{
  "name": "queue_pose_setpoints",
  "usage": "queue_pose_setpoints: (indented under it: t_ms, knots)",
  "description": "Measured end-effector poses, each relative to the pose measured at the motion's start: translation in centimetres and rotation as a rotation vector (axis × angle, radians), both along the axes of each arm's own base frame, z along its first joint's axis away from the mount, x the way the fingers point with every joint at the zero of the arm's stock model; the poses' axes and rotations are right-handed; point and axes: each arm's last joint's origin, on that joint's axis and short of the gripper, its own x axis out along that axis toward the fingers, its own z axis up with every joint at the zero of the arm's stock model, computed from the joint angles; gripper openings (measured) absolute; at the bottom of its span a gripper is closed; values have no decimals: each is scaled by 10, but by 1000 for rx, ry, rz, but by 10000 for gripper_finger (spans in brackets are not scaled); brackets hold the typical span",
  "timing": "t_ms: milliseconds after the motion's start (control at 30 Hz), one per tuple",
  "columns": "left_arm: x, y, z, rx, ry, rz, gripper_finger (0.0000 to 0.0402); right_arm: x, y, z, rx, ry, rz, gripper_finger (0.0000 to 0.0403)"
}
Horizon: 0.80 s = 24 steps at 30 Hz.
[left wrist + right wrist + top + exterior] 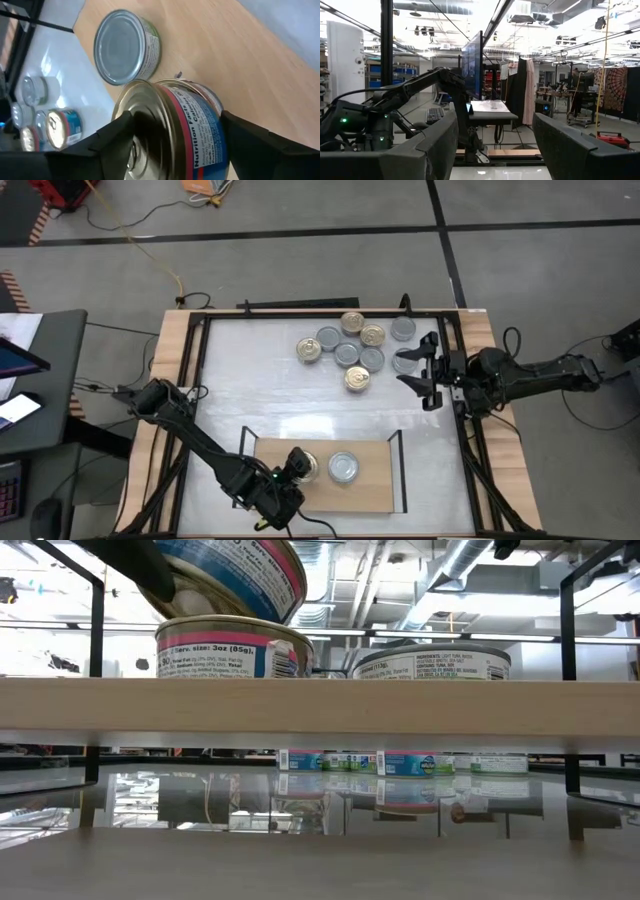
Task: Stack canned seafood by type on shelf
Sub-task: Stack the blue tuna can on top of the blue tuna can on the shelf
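Observation:
The shelf (372, 492) is a light wooden board near the table's near edge. On it stand a silver-lidded tin (344, 468) (122, 47) and a pink-banded tin (230, 648). My left gripper (297, 468) (175, 145) is over that pink-banded tin, opening around a gold-lidded tin (235, 575) with a blue and pink label. Several more tins (350, 348), gold and silver-lidded, sit in a cluster on the table's far part. My right gripper (421, 376) (495, 145) hovers open just right of that cluster. My left gripper is letting go of the gold-lidded tin between its two fingers. One finger (117, 132) lies over the gold lid (150, 107) and the other (250, 142) is at the tin's opposite end. The tin is tilted, with its low edge (205, 608) on or just above the pink-banded tin.
Thin black uprights (398, 455) (97, 620) stand at the shelf's ends. A black frame (205, 360) runs around the white tabletop. Bare white table lies between the shelf and the tin cluster, and bare board lies right of the silver-lidded tin.

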Motion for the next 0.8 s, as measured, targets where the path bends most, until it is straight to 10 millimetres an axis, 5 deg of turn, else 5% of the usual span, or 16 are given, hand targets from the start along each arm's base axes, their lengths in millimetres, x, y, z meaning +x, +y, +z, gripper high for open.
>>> queue_pose_setpoints:
  t_ms: [333,800]
  knots:
    - [9,2,5,-73,-20,0,317,0,0,0,0,0,0,282]
    - [20,11,7,-78,-47,-3,318,0,0,0,0,0,0,282]
